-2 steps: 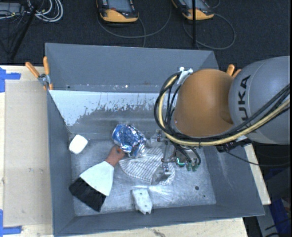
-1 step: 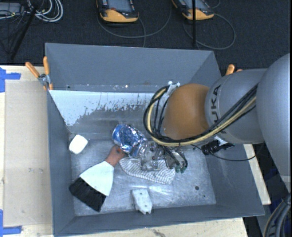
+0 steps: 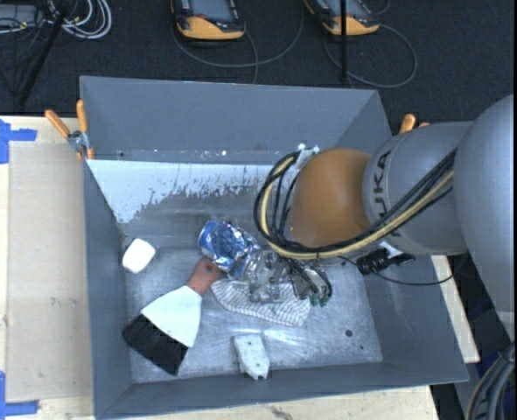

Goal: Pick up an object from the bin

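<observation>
White block (image 3: 138,255), black-bristled brush (image 3: 174,316), small white lump (image 3: 251,355)

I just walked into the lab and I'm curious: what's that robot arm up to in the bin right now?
The arm reaches into the grey bin from the right. Its gripper is down low near the middle, beside a crumpled blue shiny wrapper and over a pale cloth. I cannot tell whether it has hold of anything. A brush with black bristles, a white block and a small white piece lie apart from it.
</observation>
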{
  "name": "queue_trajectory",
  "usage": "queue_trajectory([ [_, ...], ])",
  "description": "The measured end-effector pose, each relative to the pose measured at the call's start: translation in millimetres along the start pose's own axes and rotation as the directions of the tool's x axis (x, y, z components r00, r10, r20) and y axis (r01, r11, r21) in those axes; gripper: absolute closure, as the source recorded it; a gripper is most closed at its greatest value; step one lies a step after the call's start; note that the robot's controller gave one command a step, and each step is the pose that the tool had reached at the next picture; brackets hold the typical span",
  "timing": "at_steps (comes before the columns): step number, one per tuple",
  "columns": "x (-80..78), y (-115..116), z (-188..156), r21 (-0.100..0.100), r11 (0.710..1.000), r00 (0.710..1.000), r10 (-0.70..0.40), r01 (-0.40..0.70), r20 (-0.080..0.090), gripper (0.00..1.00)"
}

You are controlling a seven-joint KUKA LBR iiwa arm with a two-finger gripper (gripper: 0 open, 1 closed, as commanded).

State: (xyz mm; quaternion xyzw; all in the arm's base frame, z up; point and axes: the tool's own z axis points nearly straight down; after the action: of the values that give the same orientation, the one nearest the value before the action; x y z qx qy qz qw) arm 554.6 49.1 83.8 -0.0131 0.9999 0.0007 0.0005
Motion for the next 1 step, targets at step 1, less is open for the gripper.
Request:
queue_trajectory([
  [1, 0.4, 3.5, -31.2, 0.001, 1.0, 1.0, 0.012, -0.012, -0.006, 1.0],
])
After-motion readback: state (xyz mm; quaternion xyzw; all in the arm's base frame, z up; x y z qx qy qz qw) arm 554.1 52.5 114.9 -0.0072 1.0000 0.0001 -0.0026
